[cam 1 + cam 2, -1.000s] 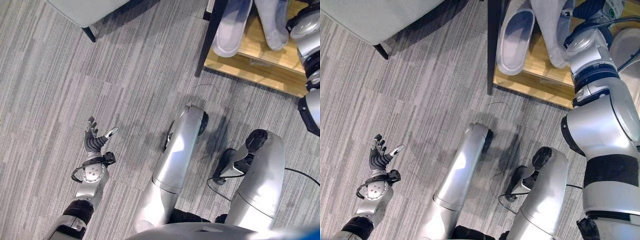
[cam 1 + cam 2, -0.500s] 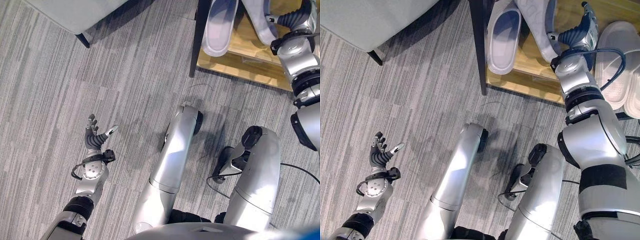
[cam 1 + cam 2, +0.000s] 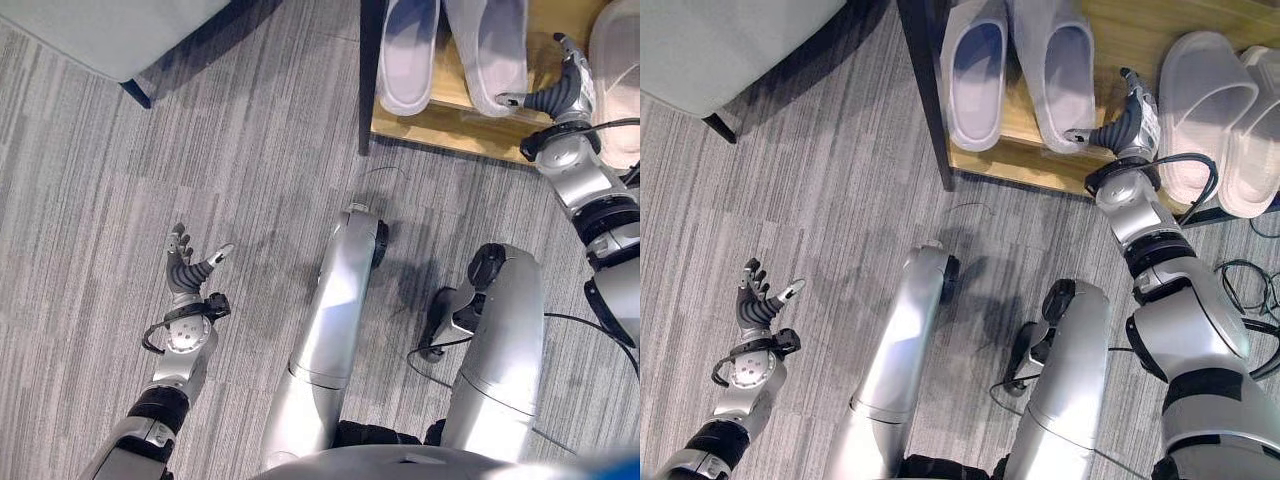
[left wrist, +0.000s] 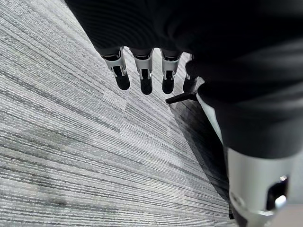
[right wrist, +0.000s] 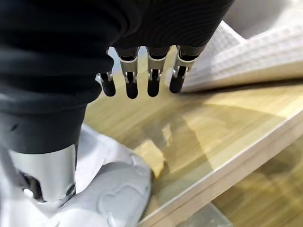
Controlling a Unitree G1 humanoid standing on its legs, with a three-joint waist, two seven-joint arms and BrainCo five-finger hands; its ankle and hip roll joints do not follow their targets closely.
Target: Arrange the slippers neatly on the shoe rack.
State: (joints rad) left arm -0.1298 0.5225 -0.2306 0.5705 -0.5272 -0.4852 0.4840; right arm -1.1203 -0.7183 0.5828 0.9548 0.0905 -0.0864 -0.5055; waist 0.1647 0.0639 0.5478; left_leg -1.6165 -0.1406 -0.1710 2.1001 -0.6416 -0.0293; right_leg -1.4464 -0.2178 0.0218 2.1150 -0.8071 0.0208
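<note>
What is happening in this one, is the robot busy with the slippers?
The right robot hand hangs open over the wooden shoe rack, between two pairs of pale slippers and holding neither. One pair sits side by side near the rack's dark post, another further right. The left robot hand is open over the carpet.

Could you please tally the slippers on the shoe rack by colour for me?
Lavender-grey slippers: 2
Pale beige slippers: 2
Total: 4, all on the wooden shoe rack.
</note>
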